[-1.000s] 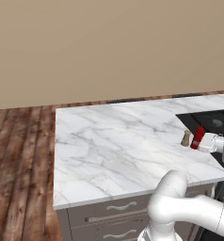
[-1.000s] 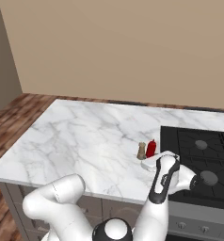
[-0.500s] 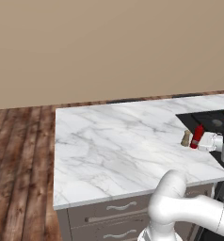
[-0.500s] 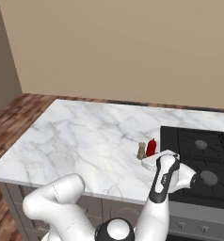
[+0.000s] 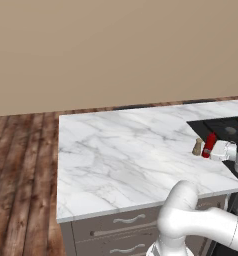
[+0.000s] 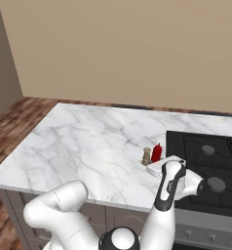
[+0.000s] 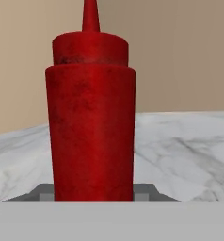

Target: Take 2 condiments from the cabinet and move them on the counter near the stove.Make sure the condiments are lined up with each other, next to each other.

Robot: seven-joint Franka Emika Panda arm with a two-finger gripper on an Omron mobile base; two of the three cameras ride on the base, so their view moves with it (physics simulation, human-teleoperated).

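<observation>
Left to right along the table: bare marble on the left, then the wooden shaker standing near the right end, then the red squeeze bottle sitting just right of it and close beside, then the stove.

Both condiments are standing upright with long axes vertical, close to the stove's left edge. In the right base view the shaker and the bottle are reading as a tight pair, roughly level with each other, just left of the cooktop. Can't tell whether they're touching.

The gripper is sitting on the bottle's right, low at its base, hand lying roughly level over the stove edge. In the right base view the gripper is showing on the near side of the bottle. Hand view is putting the bottle dead centre, upright and very close, nozzle pointing up, marble running away behind it.

Jaws are partly apart, about bottle width, and look closed around the lower body, so I'm reading it as holding the bottle. The fingertips are hidden, so actual contact isn't confirmable.

Judgement: bottle looks to be on the table already, next to the shaker. Release looks like the next step; the retreat would need to go away from the bottle, toward the stove side, since the shaker is sitting on the far side from the hand and a leftward nudge could knock the pair out of line.
</observation>
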